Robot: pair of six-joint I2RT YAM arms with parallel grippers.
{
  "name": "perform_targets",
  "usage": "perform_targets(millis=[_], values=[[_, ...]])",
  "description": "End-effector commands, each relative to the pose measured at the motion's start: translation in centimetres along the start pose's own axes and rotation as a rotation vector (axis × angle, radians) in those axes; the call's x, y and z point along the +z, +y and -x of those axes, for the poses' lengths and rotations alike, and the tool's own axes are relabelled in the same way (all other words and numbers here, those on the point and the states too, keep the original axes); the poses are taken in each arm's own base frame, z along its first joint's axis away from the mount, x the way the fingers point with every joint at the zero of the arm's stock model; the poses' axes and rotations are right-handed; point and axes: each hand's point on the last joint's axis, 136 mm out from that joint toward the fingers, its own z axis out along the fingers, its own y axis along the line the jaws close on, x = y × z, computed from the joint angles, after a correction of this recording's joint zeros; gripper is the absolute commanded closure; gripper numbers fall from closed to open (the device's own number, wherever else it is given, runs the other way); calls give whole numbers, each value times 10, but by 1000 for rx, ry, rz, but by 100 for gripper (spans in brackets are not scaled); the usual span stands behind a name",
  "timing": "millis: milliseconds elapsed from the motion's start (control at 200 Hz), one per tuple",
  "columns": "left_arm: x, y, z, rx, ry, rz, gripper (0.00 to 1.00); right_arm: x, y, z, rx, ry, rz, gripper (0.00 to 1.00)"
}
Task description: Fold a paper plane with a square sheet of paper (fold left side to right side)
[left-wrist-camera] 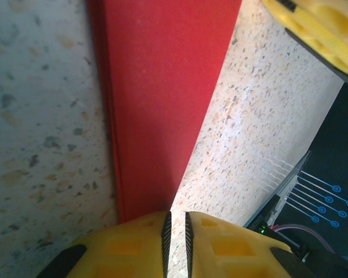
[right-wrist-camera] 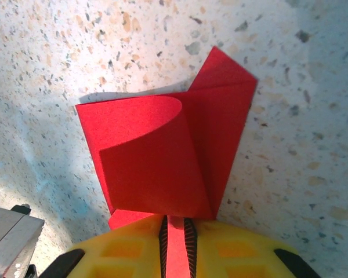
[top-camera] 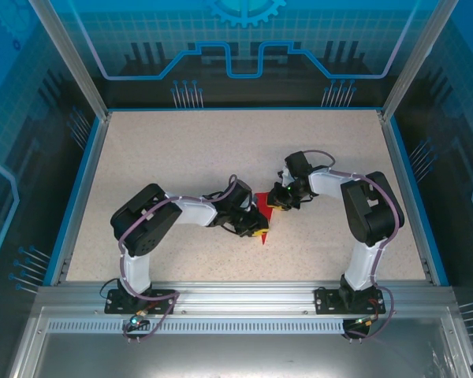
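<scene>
1. Setting: a speckled beige bench [top-camera: 181, 157] inside an enclosure of blue printed panels [top-camera: 244, 47]. Both arms are bolted to an aluminium rail [top-camera: 244, 295] at the near edge and bend inward to meet at the bench's middle.
2. Task object: a thin, bright red sheet of paper [top-camera: 264, 213], already folded. From above it is a narrow pointed strip lying at the centre of the bench, between the two claws.
3. Left claw [top-camera: 257, 231]: the yellow fingers stand almost together, with only a thin slit between the black pads [left-wrist-camera: 166, 243]. The narrow end of the sheet of paper [left-wrist-camera: 162, 104] runs up to the left finger and passes beneath it. The pads do not pinch the paper.
4. Left wrist view: the paper is a long red wedge lying flat on the bench, with stacked layer edges along its left side. A yellow finger of the right claw [left-wrist-camera: 319, 29] appears at the upper right corner.
5. Right claw [top-camera: 276, 206]: partly open around the sheet of paper [right-wrist-camera: 162, 156]. A red strip passes between its pads [right-wrist-camera: 189, 243].
6. Right wrist view: one flap curls upward in a loose roll and is not pressed flat. A pointed corner projects at the upper right.
</scene>
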Motion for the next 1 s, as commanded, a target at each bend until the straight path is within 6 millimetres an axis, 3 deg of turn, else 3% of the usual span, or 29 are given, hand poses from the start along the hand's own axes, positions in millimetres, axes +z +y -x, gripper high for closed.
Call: perform_targets(millis=[0, 200, 510, 550, 695, 995], values=[[10, 43, -19, -108, 56, 150, 83, 1, 6, -3, -36, -12, 21, 82], [17, 57, -26, -144, 66, 195, 86, -20, 24, 1, -83, -76, 91, 85], [18, 68, -30, -153, 75, 254, 89, -39, 32, -26, -125, -72, 157, 87], [18, 67, -31, -151, 75, 255, 89, -32, 26, -38, -111, -43, 159, 87], [18, 69, -30, -155, 75, 262, 89, -17, 31, -50, -111, 7, 185, 87], [16, 68, -32, -153, 74, 270, 90, 3, 24, -41, -121, 26, 156, 88]])
